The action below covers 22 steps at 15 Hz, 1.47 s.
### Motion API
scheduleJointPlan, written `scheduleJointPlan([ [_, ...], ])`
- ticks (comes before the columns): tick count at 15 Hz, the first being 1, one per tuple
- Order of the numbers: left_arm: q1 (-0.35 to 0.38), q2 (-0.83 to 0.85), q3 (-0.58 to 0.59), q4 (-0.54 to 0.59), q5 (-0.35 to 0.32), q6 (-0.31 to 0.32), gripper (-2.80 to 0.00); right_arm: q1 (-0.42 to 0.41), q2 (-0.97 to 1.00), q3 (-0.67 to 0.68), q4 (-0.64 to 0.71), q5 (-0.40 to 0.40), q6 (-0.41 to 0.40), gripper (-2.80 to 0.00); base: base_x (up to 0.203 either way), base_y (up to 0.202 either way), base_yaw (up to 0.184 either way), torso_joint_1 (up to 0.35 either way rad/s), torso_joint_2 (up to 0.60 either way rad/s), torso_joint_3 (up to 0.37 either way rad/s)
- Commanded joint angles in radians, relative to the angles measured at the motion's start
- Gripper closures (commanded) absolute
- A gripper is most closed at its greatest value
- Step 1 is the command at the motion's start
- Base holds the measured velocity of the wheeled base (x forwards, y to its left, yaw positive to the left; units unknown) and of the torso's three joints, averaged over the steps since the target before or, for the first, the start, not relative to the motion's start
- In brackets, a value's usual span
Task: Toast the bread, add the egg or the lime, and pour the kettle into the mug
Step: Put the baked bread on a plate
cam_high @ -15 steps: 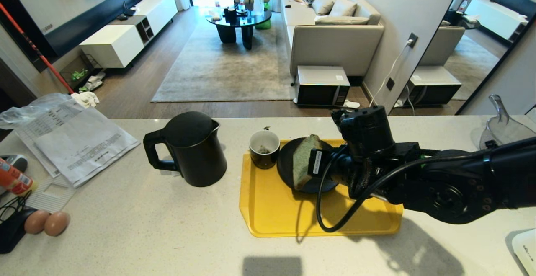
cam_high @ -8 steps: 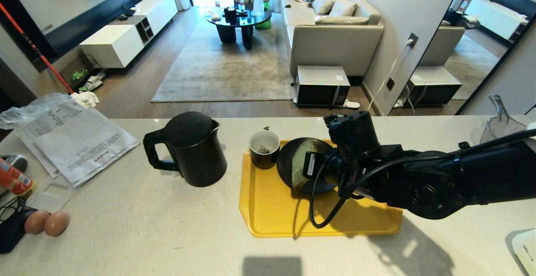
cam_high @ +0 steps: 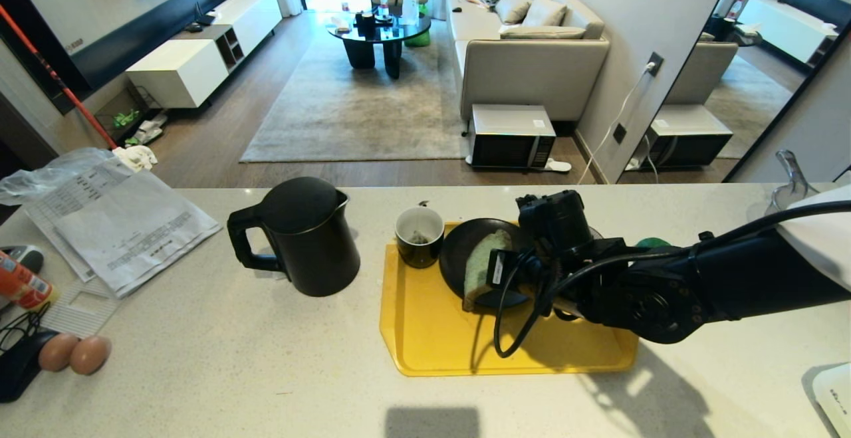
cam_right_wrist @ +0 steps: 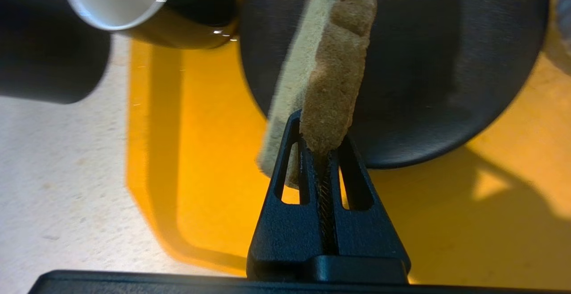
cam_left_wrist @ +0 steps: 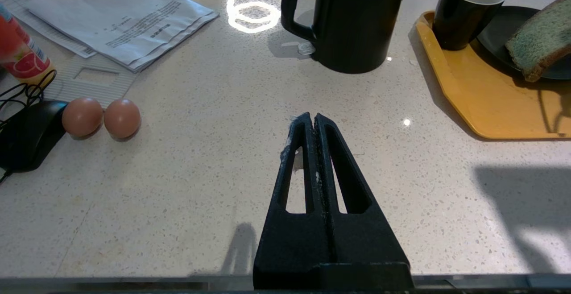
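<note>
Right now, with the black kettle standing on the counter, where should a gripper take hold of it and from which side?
Grip the kettle by the upright bar of its loop handle, coming from the robot's left. The handle juts out on that side, away from the mug and yellow tray, while the body looks too wide and smooth to clamp securely.

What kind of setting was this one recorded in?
Most likely a home: a kitchen counter opening onto a living room. Beyond it are a sofa, a rug with a coffee table, and a microwave on the floor; the counter holds a kettle and eggs.
</note>
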Motion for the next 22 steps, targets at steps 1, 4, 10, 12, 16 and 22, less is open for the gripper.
scheduleJointPlan([
  [1,0.001,-0.002,0.015,-0.001,0.000,0.000,0.00,-0.028,0.011,0.000,-0.002,-0.001,0.000,0.00,0.000,0.000,0.000,0.000,0.00,0.000],
  [4,0.000,-0.002,0.015,-0.001,0.000,0.000,0.00,-0.060,0.007,0.018,-0.002,-0.001,-0.013,0.00,0.000,0.000,0.000,0.000,0.00,0.000],
  [10,0.001,-0.002,0.015,-0.001,0.000,-0.001,0.00,-0.093,-0.030,0.076,-0.001,0.002,-0.042,0.00,0.000,0.000,0.000,0.000,0.00,0.000],
  [12,0.001,-0.002,0.015,-0.001,0.000,0.000,0.00,-0.093,-0.035,0.098,-0.001,0.003,-0.042,0.00,0.000,0.000,0.000,0.000,0.00,0.000],
  [16,0.001,-0.002,0.015,-0.001,0.000,0.000,0.00,-0.084,-0.028,0.116,-0.001,0.006,-0.042,0.00,0.000,0.000,0.000,0.000,0.00,0.000],
  [22,0.001,-0.002,0.015,-0.001,0.000,0.000,0.00,-0.043,0.003,0.108,-0.001,0.006,-0.039,0.00,0.000,0.000,0.000,0.000,0.00,0.000],
])
